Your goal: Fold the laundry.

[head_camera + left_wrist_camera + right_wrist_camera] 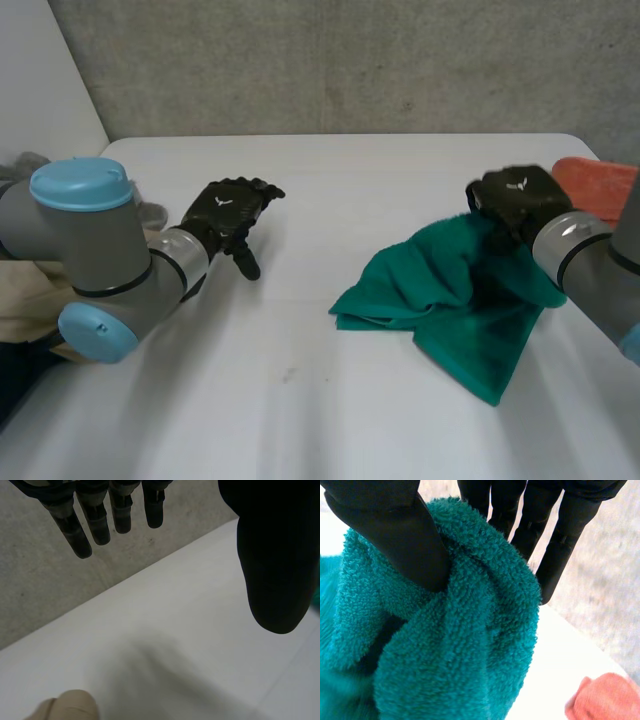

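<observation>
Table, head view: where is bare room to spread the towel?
Bare table between left hand and green towel, along the near edge, and the far strip. Crowded: right hand pinching the towel beside the orange cloth; beige laundry at left.

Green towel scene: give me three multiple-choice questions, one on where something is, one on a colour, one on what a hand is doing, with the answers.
1. Where is the green towel?
A) under the left arm
B) on the table, at the right hand
C) hanging off the front edge

2. What colour is the cloth beyond the right hand?
A) orange
B) white
C) blue

3. What is the left hand doing?
A) pinching the towel
B) curled into an empty fist
C) open above bare table, holding nothing

Answers:
1 B: the head view shows it bunched on the table, with the right hand pinching it.
2 A: it is orange in both the head and right wrist views.
3 C: the left wrist view shows straight fingers over bare table.
</observation>
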### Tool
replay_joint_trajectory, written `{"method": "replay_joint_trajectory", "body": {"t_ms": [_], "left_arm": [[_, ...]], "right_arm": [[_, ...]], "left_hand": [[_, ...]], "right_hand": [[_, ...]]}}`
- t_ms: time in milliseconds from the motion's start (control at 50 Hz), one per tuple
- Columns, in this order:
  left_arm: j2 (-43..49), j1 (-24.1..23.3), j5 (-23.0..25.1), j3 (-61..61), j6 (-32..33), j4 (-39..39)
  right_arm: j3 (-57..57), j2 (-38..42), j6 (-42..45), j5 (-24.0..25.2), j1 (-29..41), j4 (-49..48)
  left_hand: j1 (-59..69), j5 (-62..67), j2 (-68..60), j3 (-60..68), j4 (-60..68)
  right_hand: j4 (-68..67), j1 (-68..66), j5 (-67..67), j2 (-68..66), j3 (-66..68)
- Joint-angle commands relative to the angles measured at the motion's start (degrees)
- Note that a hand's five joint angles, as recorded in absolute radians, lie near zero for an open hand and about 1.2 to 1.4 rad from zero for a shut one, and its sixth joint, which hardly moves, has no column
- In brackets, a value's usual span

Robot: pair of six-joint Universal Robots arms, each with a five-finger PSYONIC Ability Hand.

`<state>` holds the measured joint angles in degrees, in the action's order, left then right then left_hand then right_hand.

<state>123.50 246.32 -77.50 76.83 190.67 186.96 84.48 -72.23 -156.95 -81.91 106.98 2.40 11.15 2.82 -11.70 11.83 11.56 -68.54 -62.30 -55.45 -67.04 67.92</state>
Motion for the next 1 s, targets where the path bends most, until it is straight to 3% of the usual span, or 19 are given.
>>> {"method": "replay_joint_trajectory", "body": {"t_ms": [20, 260, 380, 400, 460, 480, 500, 620, 760, 840, 880, 960, 1000], "left_arm": [[0.2, -2.1, 0.3, 0.0, -10.1, -1.5], [4.5, -11.2, 3.4, -5.2, -29.6, -6.8], [8.8, -15.3, 4.0, -8.3, -35.2, -9.5], [9.4, -15.8, 2.9, -8.9, -35.1, -10.5], [9.3, -15.2, 0.3, -9.3, -35.1, -11.0], [8.5, -14.5, -1.8, -9.4, -35.0, -10.9], [7.9, -13.9, -3.1, -9.7, -34.8, -10.8], [-1.2, -9.4, -10.2, -10.8, -27.8, -9.6], [-12.2, -7.2, -9.8, -12.1, -15.8, -0.6], [-17.8, -7.1, -7.8, -8.8, -9.8, 8.7], [-18.9, -7.0, -6.8, -7.0, -8.3, 11.0], [-20.1, -6.5, -5.6, -0.6, -4.9, 11.9], [-20.0, -5.8, -6.1, 4.1, -3.0, 11.1]], "right_arm": [[2.4, -10.4, -0.1, 3.3, 2.8, -2.2], [7.1, -19.4, 0.3, 5.8, 10.7, -2.8], [9.1, -20.4, 1.2, 5.6, 13.2, -2.8], [9.6, -20.5, 1.4, 5.4, 13.4, -2.8], [10.3, -20.8, 1.6, 5.5, 13.4, -2.9], [10.4, -20.5, 1.8, 5.7, 13.1, -3.2], [10.4, -20.5, 2.1, 5.5, 13.0, -3.4], [6.6, -15.9, 6.7, 4.3, 8.9, -10.1], [0.3, -12.9, 5.5, -0.6, 7.4, -30.5], [2.4, -13.3, 2.2, 2.6, 8.8, -46.9], [3.8, -13.3, 1.5, 5.2, 9.3, -49.5], [8.5, -13.5, 1.5, 11.3, 9.1, -45.6], [11.8, -13.6, 3.0, 13.3, 9.5, -38.7]], "left_hand": [[-1.1, -2.8, 1.7, -1.8, -1.6], [-1.1, -2.8, 1.7, -1.8, -1.6], [-1.1, -2.8, 1.7, -1.8, -1.6], [2.2, 0.5, -1.6, 1.5, 1.7], [33.9, 32.3, -33.4, 33.2, 33.5], [61.2, 59.5, -60.6, 60.5, 60.8], [68.8, 67.1, -68.2, 68.1, 68.4], [68.9, 67.2, -68.3, 68.2, 68.4], [68.9, 67.2, -68.3, 68.2, 68.4], [68.9, 67.2, -68.3, 68.2, 68.4], [68.9, 67.2, -68.3, 68.2, 68.4], [68.9, 67.2, -68.3, 68.2, 68.4], [68.9, 67.2, -68.3, 68.2, 68.4]], "right_hand": [[-11.5, -17.7, -14.5, -13.0, 12.1], [-11.5, -17.7, -14.5, -13.0, 12.1], [-11.5, -17.7, -14.5, -13.0, 12.1], [-11.5, -17.7, -14.5, -13.0, 12.1], [-11.5, -17.7, -14.5, -13.0, 12.1], [-11.5, -17.7, -14.5, -13.0, 12.1], [-11.5, -17.7, -14.5, -13.0, 12.1], [-11.5, -17.7, -14.5, -13.0, 12.1], [-11.5, -17.7, -14.5, -13.0, 12.1], [-11.5, -17.7, -14.5, -13.0, 12.1], [-11.5, -17.7, -14.5, -13.0, 12.1], [-11.5, -17.7, -14.5, -13.0, 12.1], [-11.5, -17.7, -14.5, -13.0, 12.1]]}}
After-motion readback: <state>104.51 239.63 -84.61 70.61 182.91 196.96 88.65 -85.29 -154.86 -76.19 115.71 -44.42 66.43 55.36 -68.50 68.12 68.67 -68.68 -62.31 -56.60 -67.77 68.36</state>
